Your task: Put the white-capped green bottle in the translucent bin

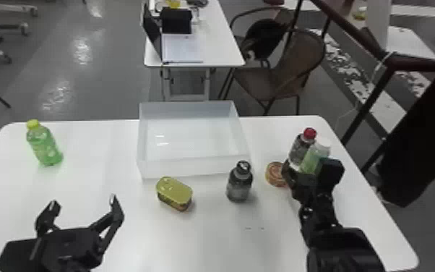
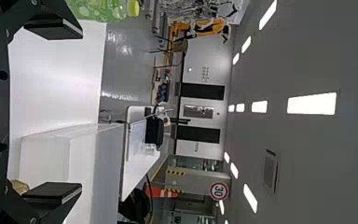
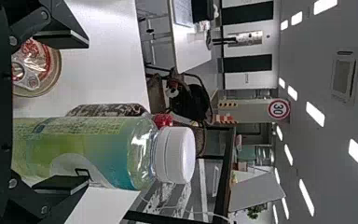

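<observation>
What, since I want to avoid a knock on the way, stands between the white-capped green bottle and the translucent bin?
The round can lies between the green bottle and the bin; the red-capped bottle stands close by, on the green bottle's far-left side. A low carry might clip either.

Smooth plstc bin [image 1: 191, 168], glossy metal tin [image 1: 175, 191]

Office-like lab: laptop on white desk [image 1: 224, 47], ceiling light panels [image 2: 311, 103], speed-limit sign [image 2: 219, 191].
</observation>
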### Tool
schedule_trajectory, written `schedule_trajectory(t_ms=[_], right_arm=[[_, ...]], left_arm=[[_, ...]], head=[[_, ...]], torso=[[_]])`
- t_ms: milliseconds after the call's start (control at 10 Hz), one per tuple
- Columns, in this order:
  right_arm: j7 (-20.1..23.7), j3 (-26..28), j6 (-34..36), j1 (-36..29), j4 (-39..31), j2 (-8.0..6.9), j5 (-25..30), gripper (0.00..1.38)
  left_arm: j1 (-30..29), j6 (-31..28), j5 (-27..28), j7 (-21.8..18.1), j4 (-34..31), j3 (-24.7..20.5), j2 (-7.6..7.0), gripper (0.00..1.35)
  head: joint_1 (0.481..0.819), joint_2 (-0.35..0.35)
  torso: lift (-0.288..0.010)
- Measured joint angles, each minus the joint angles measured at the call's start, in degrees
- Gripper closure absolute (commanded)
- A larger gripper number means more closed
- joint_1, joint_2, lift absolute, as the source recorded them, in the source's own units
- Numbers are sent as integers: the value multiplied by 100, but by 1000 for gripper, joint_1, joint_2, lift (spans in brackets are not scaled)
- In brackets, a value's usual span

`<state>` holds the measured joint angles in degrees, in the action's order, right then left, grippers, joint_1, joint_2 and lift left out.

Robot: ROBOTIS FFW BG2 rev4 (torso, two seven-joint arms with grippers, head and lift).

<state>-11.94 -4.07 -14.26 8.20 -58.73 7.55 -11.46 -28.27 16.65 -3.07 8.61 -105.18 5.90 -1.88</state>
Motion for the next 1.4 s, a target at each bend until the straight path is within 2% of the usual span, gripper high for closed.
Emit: schedule_trajectory(t_ms=[300,400,600,700,900,1100,1400], right_arm=[[-35,131,159,167,67,37,255,292],[-119,134,178,211,104,53,277,440],[-347,134,187,246,163,39,355,846],[-344,134,184,286,248,39,336,1148],[-34,134,-88,326,494,57,35,1191],[343,126,-168,294,422,29,-72,1191],[925,90,-148,65,-817,-129,-40,1191]], left_arm=[[-5,2,-19,0,12,-1,-4,148],[-13,1,-35,0,16,-1,-4,148],[-26,2,-79,1,32,-1,0,148],[-34,14,-99,1,39,-1,5,148],[-39,17,-106,0,50,-8,32,148],[-46,30,-106,0,58,-27,58,148],[-34,31,-104,0,64,-19,71,148]], head=[[695,-132],[695,-138],[695,-145],[695,-146],[695,-145],[695,-129],[695,-77]], torso=[[-45],[-45],[-45],[-45],[-45],[-45],[-45]])
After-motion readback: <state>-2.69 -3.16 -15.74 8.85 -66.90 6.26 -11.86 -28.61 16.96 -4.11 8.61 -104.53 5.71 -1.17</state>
